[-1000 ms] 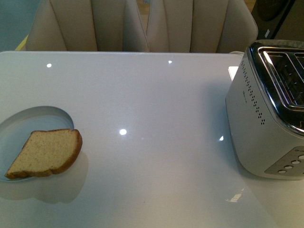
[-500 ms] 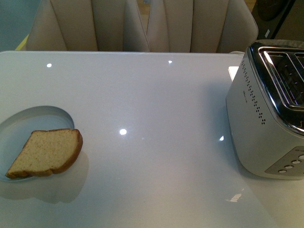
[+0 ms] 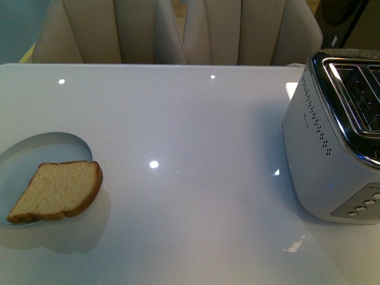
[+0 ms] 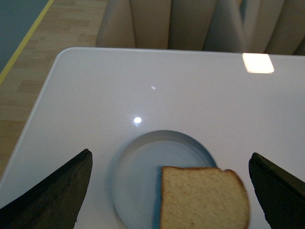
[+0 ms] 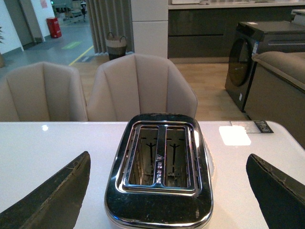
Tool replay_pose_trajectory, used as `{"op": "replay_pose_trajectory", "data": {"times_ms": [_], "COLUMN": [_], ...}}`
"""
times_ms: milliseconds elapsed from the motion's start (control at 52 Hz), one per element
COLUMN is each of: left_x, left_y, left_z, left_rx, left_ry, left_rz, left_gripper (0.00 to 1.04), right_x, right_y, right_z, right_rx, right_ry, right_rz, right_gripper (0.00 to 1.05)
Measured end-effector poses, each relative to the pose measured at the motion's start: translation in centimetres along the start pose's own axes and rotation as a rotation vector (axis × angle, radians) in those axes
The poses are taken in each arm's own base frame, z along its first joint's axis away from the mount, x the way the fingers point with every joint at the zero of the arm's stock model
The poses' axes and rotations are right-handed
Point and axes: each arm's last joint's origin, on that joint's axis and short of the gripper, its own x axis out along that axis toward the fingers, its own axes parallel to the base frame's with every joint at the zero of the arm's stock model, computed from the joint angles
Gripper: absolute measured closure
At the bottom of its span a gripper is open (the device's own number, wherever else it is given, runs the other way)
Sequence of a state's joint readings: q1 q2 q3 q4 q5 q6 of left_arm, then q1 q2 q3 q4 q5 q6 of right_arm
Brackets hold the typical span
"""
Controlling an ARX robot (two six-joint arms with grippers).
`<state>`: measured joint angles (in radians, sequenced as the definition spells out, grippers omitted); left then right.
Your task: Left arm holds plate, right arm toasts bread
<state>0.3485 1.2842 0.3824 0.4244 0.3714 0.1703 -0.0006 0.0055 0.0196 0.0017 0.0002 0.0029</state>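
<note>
Bread (image 3: 56, 191) lies on the plate (image 3: 35, 148) near the table's (image 3: 190, 113) left edge, overhanging the rim. Broad tabletop separates it from the toaster (image 3: 323, 160). The left gripper (image 4: 169, 153) and right gripper (image 5: 167, 155) hang spread wide, empty.

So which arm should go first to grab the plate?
Left, probably. The left tool is open, facing the plate with the bread on it; the right tool is open too, but faces the toaster.
</note>
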Motion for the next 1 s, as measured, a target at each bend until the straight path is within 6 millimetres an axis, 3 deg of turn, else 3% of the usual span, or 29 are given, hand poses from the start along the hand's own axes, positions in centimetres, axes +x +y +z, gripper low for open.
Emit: {"op": "replay_pose_trajectory", "data": {"times_ms": [173,519,808,1000], "left_x": [5.5,12.2,15.1,16.0], "left_y": [3.3,5.5,5.3,5.3], "left_z": [-2.5,-7.8,-9.8,-11.4], "left_rx": [0.003,-0.064,-0.063,-0.072], "left_ry": [0.113,0.336,0.440,0.504], "left_rz": [0.074,0.084,0.080,0.085], "left_gripper": [0.07,0.07,0.07,0.07], "right_x": [0.0,0.0,0.0,0.0], "right_y": [0.0,0.0,0.0,0.0], "right_z": [0.0,0.0,0.0,0.0], "right_rx": [0.000,0.000,0.000,0.000], "right_ry": [0.000,0.000,0.000,0.000], "right_rz": [0.000,0.000,0.000,0.000], "right_gripper": [0.09,0.09,0.09,0.09]}}
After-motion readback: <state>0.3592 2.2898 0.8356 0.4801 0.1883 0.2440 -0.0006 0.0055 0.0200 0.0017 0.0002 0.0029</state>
